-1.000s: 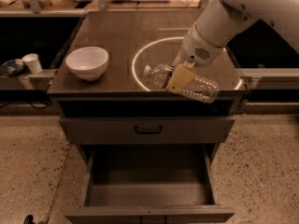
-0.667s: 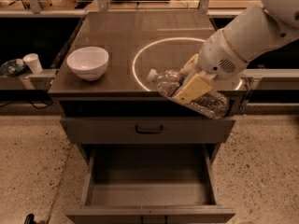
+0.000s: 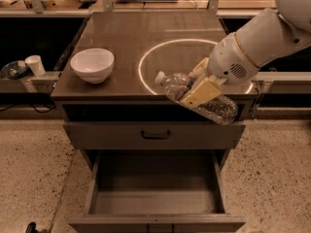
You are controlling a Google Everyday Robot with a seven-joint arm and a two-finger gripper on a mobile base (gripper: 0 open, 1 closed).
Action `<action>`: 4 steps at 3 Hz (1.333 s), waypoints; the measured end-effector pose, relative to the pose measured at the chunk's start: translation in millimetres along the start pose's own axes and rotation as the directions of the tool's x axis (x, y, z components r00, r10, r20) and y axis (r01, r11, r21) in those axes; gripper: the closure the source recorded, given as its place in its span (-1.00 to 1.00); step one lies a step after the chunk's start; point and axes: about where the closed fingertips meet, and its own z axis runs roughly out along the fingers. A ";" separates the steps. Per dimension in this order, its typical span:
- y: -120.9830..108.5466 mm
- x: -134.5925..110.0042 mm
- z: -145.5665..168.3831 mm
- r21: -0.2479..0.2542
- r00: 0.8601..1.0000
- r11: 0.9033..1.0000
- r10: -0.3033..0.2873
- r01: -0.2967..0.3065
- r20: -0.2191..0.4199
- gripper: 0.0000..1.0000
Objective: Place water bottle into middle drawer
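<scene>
Camera view: the gripper [image 3: 197, 90] has its jaws clamped across the water bottle [image 3: 219, 108] at mid-body. The bottle is tilted, its base overhanging the bench's front edge near the right corner. Below it are a closed drawer front [image 3: 121, 136] and the open middle drawer [image 3: 155, 200]. A white bowl [image 3: 92, 65] sits near the front-left corner.

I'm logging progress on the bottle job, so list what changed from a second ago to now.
The gripper, shut on the water bottle throughout, carried it across the cabinet top toward the front edge. The bottle's base end now overhangs that edge. Nothing was let go. The white bowl and the open middle drawer stayed as they were.
</scene>
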 end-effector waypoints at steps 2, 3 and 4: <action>-1.8 36.5 80.7 -0.092 0.840 0.993 0.106 -0.067 0.532 1.00; -4.6 50.4 75.5 -0.081 0.623 0.996 0.082 -0.030 0.778 1.00; -5.7 54.4 84.5 -0.080 0.624 0.996 0.077 -0.023 0.778 1.00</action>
